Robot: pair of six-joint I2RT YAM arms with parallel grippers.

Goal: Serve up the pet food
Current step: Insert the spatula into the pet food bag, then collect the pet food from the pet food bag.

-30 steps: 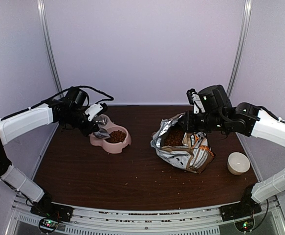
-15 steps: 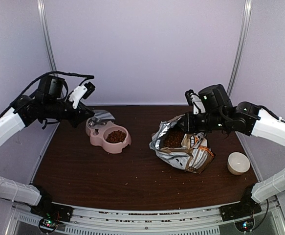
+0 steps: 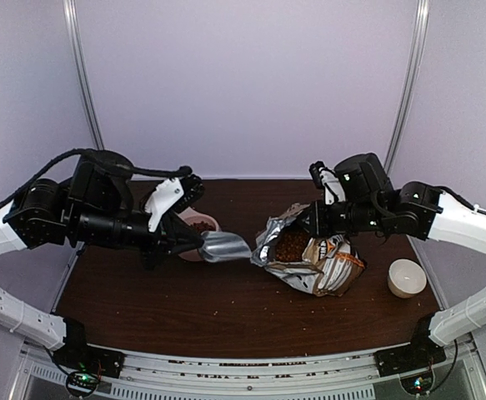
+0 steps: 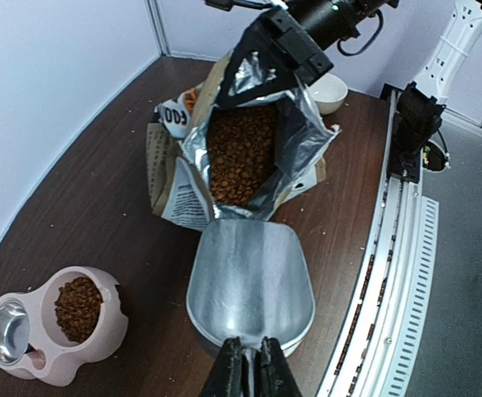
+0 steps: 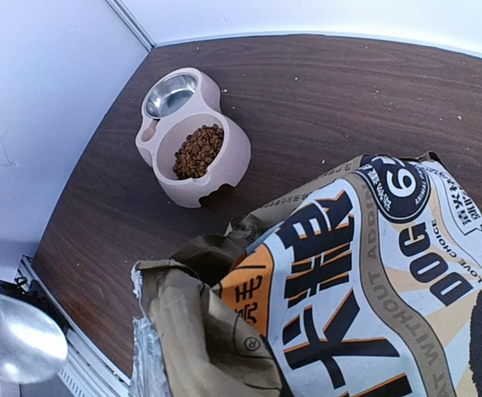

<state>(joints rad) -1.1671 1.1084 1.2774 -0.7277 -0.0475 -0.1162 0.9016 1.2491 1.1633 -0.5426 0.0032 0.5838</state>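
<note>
The pet food (image 4: 239,153) fills the open foil-lined bag (image 3: 318,258) at centre right of the table. More kibble (image 5: 198,150) lies in one basin of the pink feeder (image 5: 193,136). My left gripper (image 4: 253,354) is shut on the handle of the shiny metal scoop (image 4: 250,277), which is empty, level, and has its lip just short of the bag's mouth. My right gripper (image 3: 313,220) is shut on the bag's upper flap and holds the mouth open. Its fingers are hidden behind the bag in the right wrist view.
A small white bowl (image 3: 407,277) stands right of the bag. The feeder (image 3: 199,222) is partly hidden behind my left arm at centre left, and its other basin is a bare metal cup (image 5: 171,94). Stray crumbs dot the brown table (image 3: 226,308).
My left arm has lifted the scoop off the feeder and swung it right, down to the bag's mouth. The right gripper has kept hold of the flap, shifting slightly left.
</note>
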